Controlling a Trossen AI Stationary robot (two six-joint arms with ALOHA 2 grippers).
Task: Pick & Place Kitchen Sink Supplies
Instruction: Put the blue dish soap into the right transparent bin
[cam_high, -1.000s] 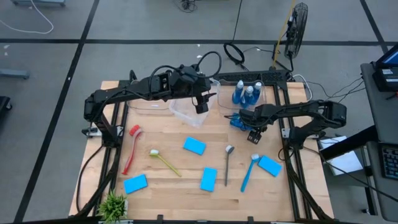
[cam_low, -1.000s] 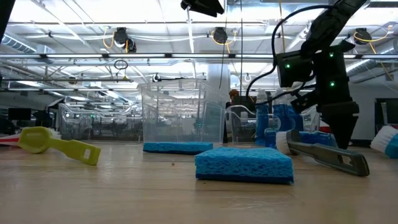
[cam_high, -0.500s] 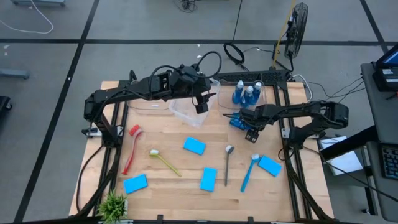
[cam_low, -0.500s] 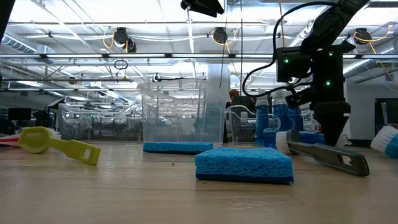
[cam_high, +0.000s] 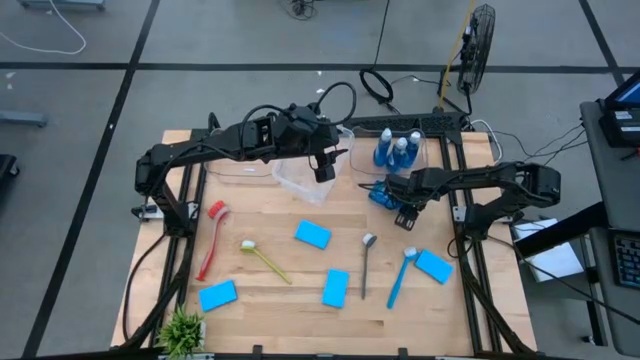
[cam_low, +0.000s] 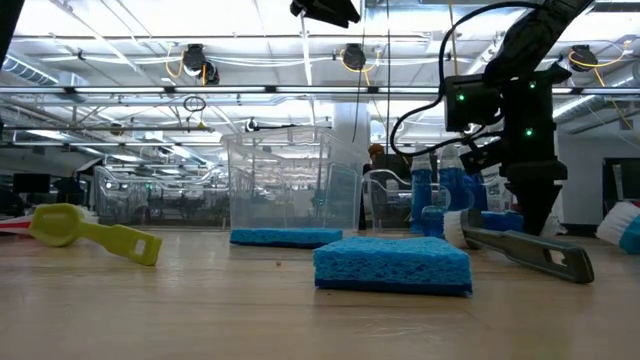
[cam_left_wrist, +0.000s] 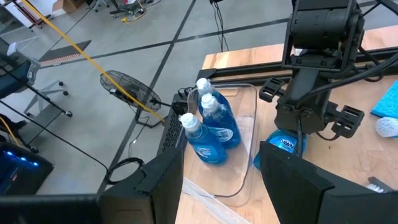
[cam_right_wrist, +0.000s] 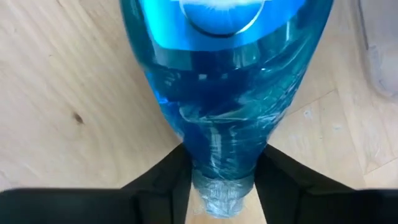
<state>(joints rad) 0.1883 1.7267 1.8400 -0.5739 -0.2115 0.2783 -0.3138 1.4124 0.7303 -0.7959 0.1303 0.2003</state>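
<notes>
A blue bottle (cam_high: 380, 193) lies on its side on the wood beside a clear bin (cam_high: 425, 160) that holds three upright blue bottles (cam_high: 398, 150). My right gripper (cam_high: 400, 203) stands over the lying bottle, shut on its neck. My left gripper (cam_high: 325, 172) hangs open and holds nothing above another clear bin (cam_high: 296, 182). Blue sponges (cam_high: 312, 235) (cam_high: 336, 288) (cam_high: 218, 295), a red brush (cam_high: 212, 238), a yellow brush (cam_high: 264, 260), a blue brush (cam_high: 399, 278) and a grey brush (cam_high: 366, 265) lie flat on the table. My right gripper (cam_right_wrist: 222, 155) pinches the lying bottle at its narrow neck (cam_right_wrist: 221, 177), just above the cap, one finger (cam_right_wrist: 165, 183) on each side. The fingers come from above, pointing down, and lie across the bottle. The bottle's side rests on the table.
A fourth sponge (cam_high: 434, 266) lies near the blue brush's head. A small green plant (cam_high: 183, 328) stands at the near left corner. A black frame rail (cam_high: 462, 215) runs along the table's right side. Open wood lies between the sponges and the near edge.
My right gripper has moved a short way toward the table's left and far side, onto the lying bottle's neck, and has come upright from a tilt. It has kept still for the last half second. The left arm has not moved.
</notes>
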